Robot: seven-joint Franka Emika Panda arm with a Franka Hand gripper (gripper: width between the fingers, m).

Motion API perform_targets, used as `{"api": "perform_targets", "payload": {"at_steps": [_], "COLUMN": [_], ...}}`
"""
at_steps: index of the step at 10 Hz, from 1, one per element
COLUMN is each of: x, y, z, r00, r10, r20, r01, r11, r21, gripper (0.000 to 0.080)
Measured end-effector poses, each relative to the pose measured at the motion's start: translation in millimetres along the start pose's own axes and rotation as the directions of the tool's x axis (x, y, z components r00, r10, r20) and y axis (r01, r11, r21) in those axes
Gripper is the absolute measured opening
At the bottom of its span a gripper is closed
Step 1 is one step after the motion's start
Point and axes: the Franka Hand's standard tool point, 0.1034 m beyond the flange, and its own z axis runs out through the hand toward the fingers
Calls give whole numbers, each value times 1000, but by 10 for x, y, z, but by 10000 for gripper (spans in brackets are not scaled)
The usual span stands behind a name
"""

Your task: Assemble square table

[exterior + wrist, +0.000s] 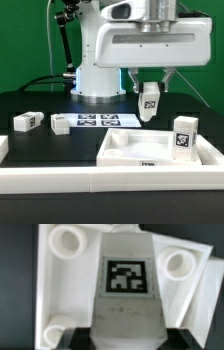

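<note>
Now our gripper (150, 94) is clamped on a leg (125, 283), which hangs from it above the tabletop (125, 150). We judge the leg should be kept upright and its tip centred over the socket (179, 263) beneath the fingers, then lowered gently.

In the wrist view the clamped leg (125, 286) hid the middle of the tabletop (55, 291), whose outer parts ran off the picture's edges, and the gripper (120, 338) showed only as dark slivers cut by the edge. In the exterior view the arm (150, 45) was cut off above, and the loose leg blocks (25, 122) were small, though their patterns could be seen.
</note>
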Motion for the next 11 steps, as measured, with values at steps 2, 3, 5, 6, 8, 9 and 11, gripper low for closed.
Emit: {"api": "perform_targets", "payload": {"at_steps": [2,3,5,6,8,9,11], "x": [180,184,191,191,197,272,442], "y": [108,148,141,143,225,333,521], "z": [-171,-194,-181,-180,-71,-62,-71], "r00": [995,996,996,996,997,998,998], "r10": [-16,-19,-20,-20,-26,-17,-9], "r20": [-103,-82,-84,-84,-76,-64,-69], "r01": [15,18,20,19,25,17,9], "r11": [1000,1000,1000,1000,1000,1000,1000], "r21": [-7,-6,-7,-7,-12,-3,-6], "gripper": [290,290,290,290,290,290,290]}}
